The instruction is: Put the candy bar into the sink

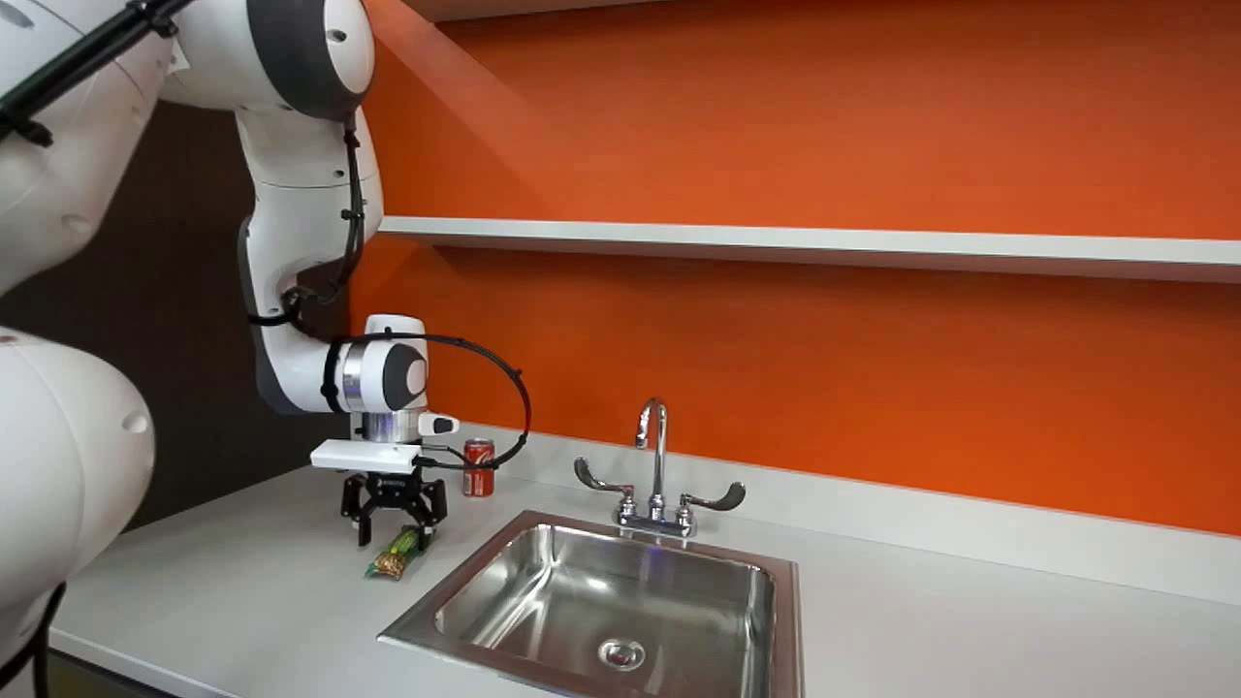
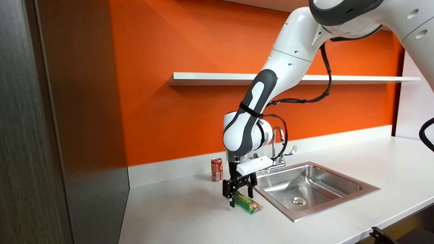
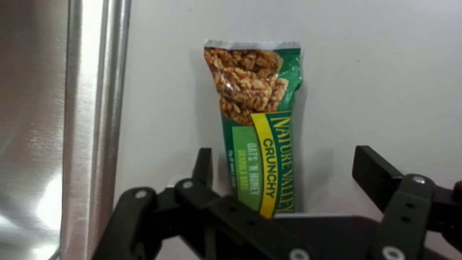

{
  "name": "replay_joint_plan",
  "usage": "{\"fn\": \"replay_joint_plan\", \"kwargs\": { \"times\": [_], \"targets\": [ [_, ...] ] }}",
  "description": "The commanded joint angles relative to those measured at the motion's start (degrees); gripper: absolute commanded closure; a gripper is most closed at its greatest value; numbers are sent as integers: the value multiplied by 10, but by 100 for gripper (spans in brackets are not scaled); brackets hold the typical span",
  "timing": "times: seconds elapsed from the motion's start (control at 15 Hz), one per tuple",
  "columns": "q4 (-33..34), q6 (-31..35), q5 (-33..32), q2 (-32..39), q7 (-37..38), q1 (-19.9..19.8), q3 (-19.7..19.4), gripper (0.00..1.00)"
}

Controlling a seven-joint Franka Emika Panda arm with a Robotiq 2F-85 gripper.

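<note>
The candy bar (image 3: 258, 126) is a green wrapped bar lying flat on the white counter beside the sink. It also shows in both exterior views (image 1: 394, 556) (image 2: 248, 204). My gripper (image 3: 283, 162) is open just above the counter, with the bar's lower part between its fingers. The bar is closer to the left finger in the wrist view, with a gap on each side. The gripper's body hides the bar's near end. The gripper shows in both exterior views (image 1: 396, 540) (image 2: 241, 200). The steel sink (image 1: 461, 582) has its rim (image 3: 90, 108) left of the bar in the wrist view.
A red can (image 1: 478, 468) stands on the counter behind the gripper, near the backsplash. The chrome two-handled faucet (image 1: 657, 465) rises at the sink's back edge. A white shelf (image 1: 814, 236) runs along the orange wall. A dark panel (image 2: 84, 135) borders the counter.
</note>
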Motion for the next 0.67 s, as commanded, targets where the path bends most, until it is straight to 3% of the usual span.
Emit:
{"fn": "replay_joint_plan", "kwargs": {
  "times": [0.0,0.13,0.2,0.6],
  "targets": [
    [19,1,-9,14,4,9,-11,0],
    [22,0,-9,17,4,9,-13,0],
    [24,-1,-6,18,3,8,-12,21],
    [34,-7,0,20,-2,5,-11,66]
  ]
}}
